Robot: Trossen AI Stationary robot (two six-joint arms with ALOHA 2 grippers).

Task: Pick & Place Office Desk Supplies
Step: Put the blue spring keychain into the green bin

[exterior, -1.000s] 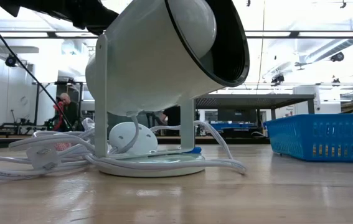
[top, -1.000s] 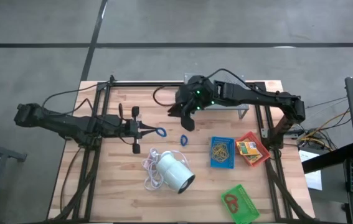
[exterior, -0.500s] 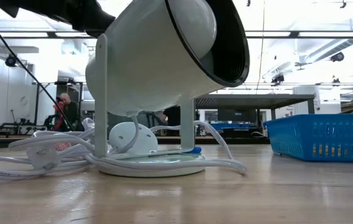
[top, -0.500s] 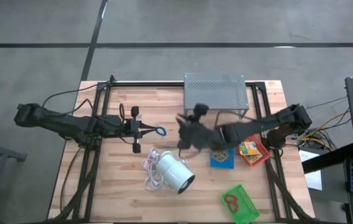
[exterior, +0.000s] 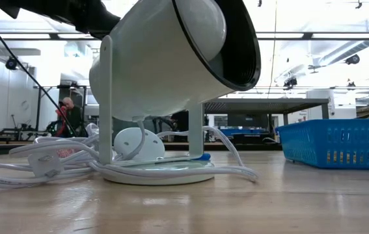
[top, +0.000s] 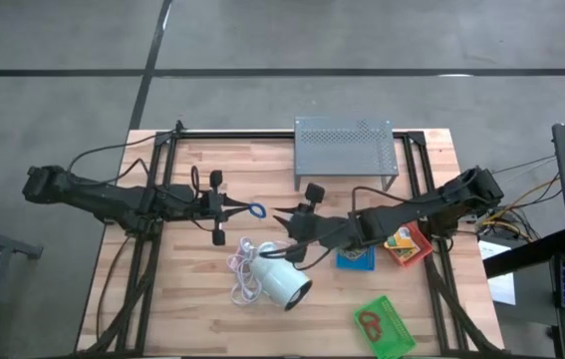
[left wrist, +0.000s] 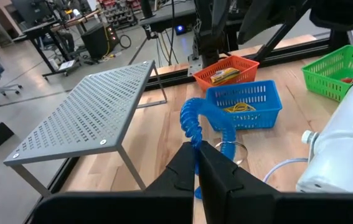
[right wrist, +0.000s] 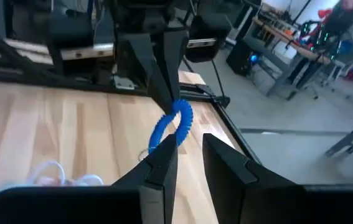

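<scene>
Fingers of the left gripper (left wrist: 196,163) pinched shut on a blue coiled loop (left wrist: 192,122), held off the table. Right gripper (right wrist: 190,149) faces it, partly open, nothing between its fingers, the loop just ahead of them.

Loop looks light, springy, likely to flex; take it across the free side of the ring.

Ahead of the left gripper: blue tray (left wrist: 246,101) with tan rubber bands (left wrist: 241,108), orange tray (left wrist: 224,67). Low view blocked by white lamp (exterior: 171,71).

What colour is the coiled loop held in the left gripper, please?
Blue; the coiled loop shows best in the left wrist view.
</scene>
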